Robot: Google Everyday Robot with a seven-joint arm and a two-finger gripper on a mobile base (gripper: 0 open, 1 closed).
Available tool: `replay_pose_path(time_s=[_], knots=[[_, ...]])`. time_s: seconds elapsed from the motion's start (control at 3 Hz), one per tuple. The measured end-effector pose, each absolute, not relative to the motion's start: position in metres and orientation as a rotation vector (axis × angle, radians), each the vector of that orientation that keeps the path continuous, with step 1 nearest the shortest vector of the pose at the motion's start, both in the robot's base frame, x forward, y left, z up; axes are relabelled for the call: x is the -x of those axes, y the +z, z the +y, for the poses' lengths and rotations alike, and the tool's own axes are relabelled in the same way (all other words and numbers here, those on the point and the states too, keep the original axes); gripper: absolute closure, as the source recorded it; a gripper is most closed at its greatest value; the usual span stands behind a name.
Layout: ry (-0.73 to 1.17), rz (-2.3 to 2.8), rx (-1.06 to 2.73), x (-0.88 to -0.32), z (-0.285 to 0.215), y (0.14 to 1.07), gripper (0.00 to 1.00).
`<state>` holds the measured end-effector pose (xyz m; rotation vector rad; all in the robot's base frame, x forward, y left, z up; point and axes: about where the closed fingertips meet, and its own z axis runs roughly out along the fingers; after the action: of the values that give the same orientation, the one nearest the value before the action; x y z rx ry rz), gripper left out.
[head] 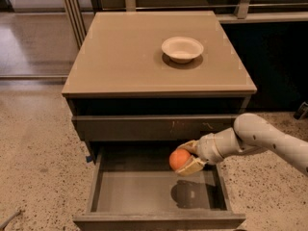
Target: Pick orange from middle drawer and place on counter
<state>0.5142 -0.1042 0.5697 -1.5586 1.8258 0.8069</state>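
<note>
Small round bright orange fruit clamped in two-finger gripper on white arm, held clear above floor of open grey-brown middle drawer, right-hand side, glossy tan counter above, shallow white bowl resting on counter

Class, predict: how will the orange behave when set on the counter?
Round and smooth, the orange, held in the claw above the middle drawer, will probably roll on the flat glossy counter. It looks undented, so likely firm.

soft overhead light; jaws above drawer cast shadow
</note>
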Motion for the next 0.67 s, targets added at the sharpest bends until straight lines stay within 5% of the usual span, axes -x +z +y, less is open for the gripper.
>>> replay_pose_path(time_s=[0.67], knots=[[0.778, 1.785, 1.525, -0.520, -0.109, 0.630, 1.00]])
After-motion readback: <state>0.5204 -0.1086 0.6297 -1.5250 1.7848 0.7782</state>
